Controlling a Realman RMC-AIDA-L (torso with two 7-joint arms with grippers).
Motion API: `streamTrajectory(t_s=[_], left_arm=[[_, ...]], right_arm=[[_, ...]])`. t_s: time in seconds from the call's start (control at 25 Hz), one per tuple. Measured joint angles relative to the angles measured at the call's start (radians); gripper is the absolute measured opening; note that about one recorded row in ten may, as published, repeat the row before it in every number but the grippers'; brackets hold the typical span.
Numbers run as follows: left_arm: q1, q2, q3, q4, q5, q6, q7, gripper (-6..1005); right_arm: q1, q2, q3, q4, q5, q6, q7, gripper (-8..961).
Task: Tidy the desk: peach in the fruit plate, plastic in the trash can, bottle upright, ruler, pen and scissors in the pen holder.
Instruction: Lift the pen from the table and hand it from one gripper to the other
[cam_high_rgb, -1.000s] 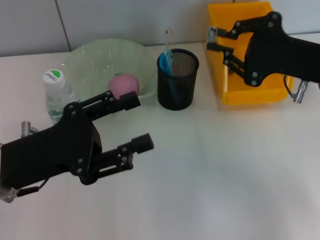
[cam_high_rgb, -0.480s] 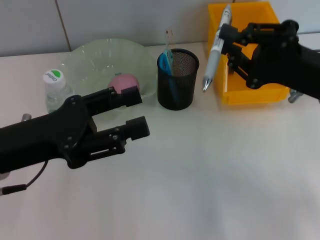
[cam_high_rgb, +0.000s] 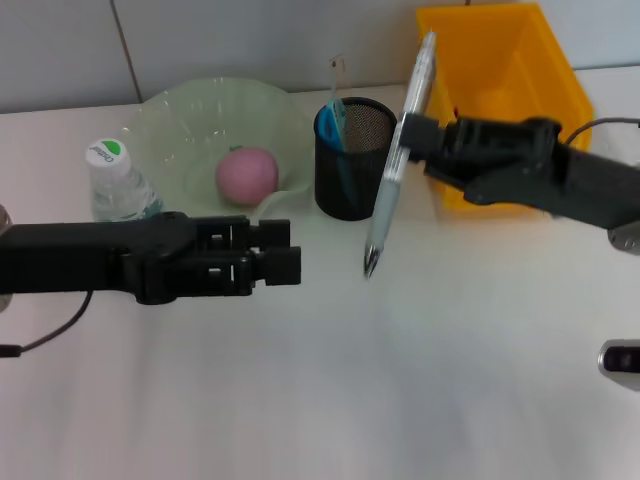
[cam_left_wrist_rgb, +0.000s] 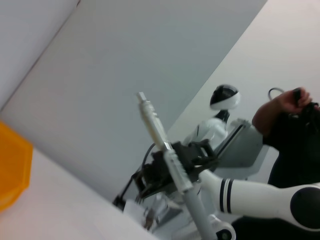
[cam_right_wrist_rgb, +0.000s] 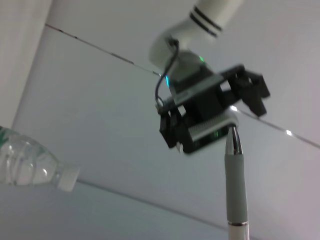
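Now, pen (cam_high_rgb: 398, 155): in the air just beside the holder (cam_high_rgb: 354, 158), long axis nearer level than upright, tilted, tip down toward the tabletop (cam_high_rgb: 420, 380).
Right hand (cam_high_rgb: 408, 135): clamped on the pen's middle.
Left hand (cam_high_rgb: 282, 250): fingers apart, empty, above the tabletop.
Peach (cam_high_rgb: 247, 175): in the plate (cam_high_rgb: 180, 120).
Bottle (cam_high_rgb: 115, 185): upright, beside the plate.

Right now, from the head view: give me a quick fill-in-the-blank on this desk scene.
1. The right pincer holds the ____ beside the pen holder.
2. The peach lies in the ____.
3. The bottle stands ____ beside the plate.
4. The left pincer holds ____.

Missing: pen; fruit plate; upright; nothing
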Motion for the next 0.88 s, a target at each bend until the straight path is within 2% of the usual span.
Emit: streamTrajectory(t_s=[0.16, 0.36, 0.76, 0.88], left_arm=[[-0.043, 0.017, -0.009, -0.009, 0.053, -0.02, -0.091, 705], [-0.078, 0.018, -0.017, -0.015, 0.107, -0.033, -0.158, 704], [-0.12, 0.009, -0.018, -0.039, 0.158, -0.042, -0.242, 704], [-0.133, -0.004, -0.02, -0.067, 0.18, -0.035, -0.236, 705]], right_arm=[[-0.004, -0.005, -0.059, -0.001, -0.004, 0.007, -0.08, 193], [-0.001, -0.01, -0.108, -0.001, -0.007, 0.01, -0.155, 197], [0.023, 0.009, -0.156, 0.021, -0.007, 0.013, -0.233, 205], [0.03, 0.015, -0.163, 0.033, -0.007, 0.011, -0.258, 207]])
